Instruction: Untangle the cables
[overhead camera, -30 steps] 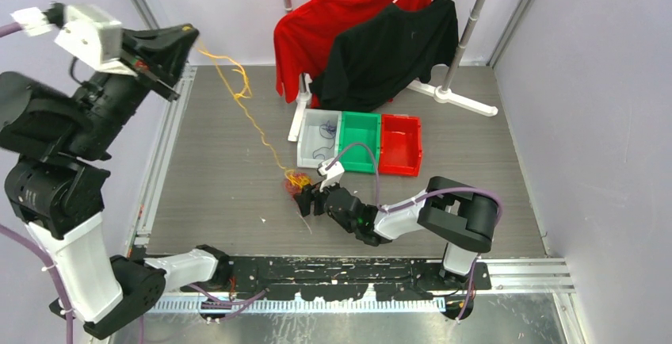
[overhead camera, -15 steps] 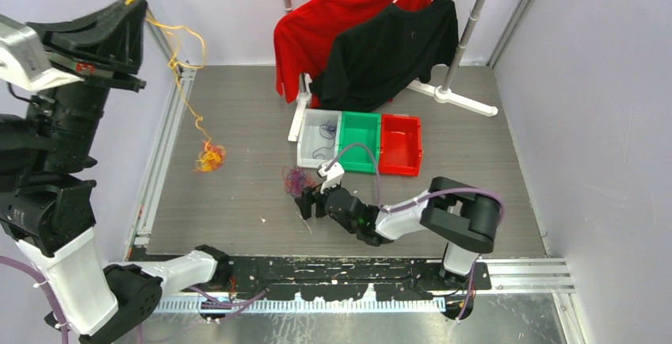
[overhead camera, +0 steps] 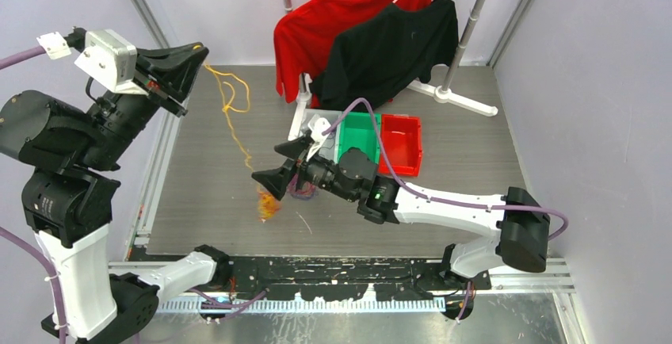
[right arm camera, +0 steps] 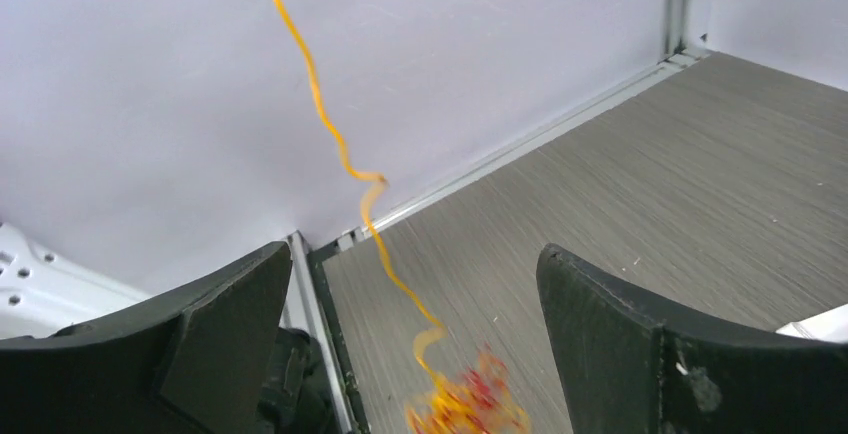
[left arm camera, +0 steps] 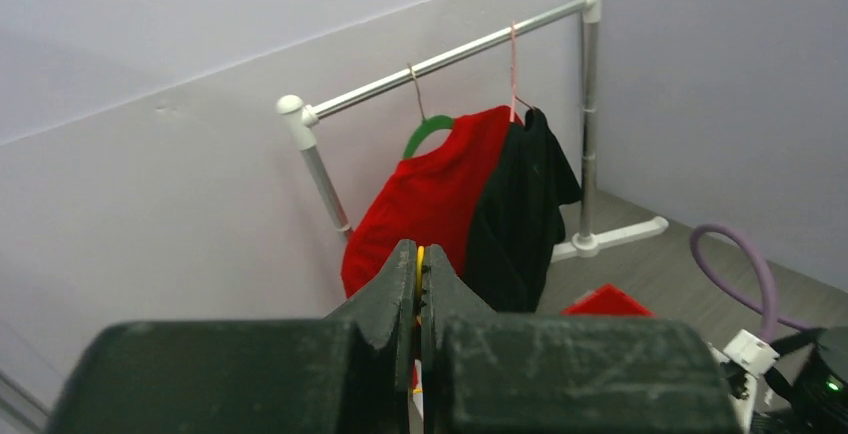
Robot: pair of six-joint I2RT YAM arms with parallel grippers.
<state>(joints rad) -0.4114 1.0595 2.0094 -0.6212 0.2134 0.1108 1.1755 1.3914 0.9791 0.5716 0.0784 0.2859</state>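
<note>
Cable in yellow-orange, the yellow-orange cable [overhead camera: 230, 110], hangs from the left pincer [overhead camera: 189, 57], which is raised high over the counter's [overhead camera: 475, 154] far-left corner. In the left wrist view the left pincer [left arm camera: 420, 259] is clamped shut on it, with a sliver of yellow showing between the two closed tips. From there the strand runs down in loose kinks towards the middle of the counter and ends in a small tangled bunch, orange with flecks of red. That bunch is blurred in both views, so whether it rests on the surface cannot be told. The right pincer [overhead camera: 277, 163] is stretched out well above the counter just to the right of the strand, its jaws spread wide and holding nothing. In the right wrist view the yellow-orange cable [right arm camera: 345, 164] drops between the two dark fingers [right arm camera: 225, 299] but further off, touching neither. A purple cable [overhead camera: 299, 191] lies in a small knot on the counter, partly under the right arm. Bare grey surface lies between the hanging bunch and the metal rail [overhead camera: 161, 158] along the counter's left edge. More of it lies right of the bins, up to the lilac side wall [overhead camera: 594, 122]. A green bin [overhead camera: 360, 131] and a red bin [overhead camera: 400, 146] stand side by side, touching, behind the right arm. At the far edge a clothes rack [overhead camera: 467, 35] carries a red shirt [overhead camera: 313, 31] and a black shirt [overhead camera: 392, 51], whose hems hang just above the bins.
</note>
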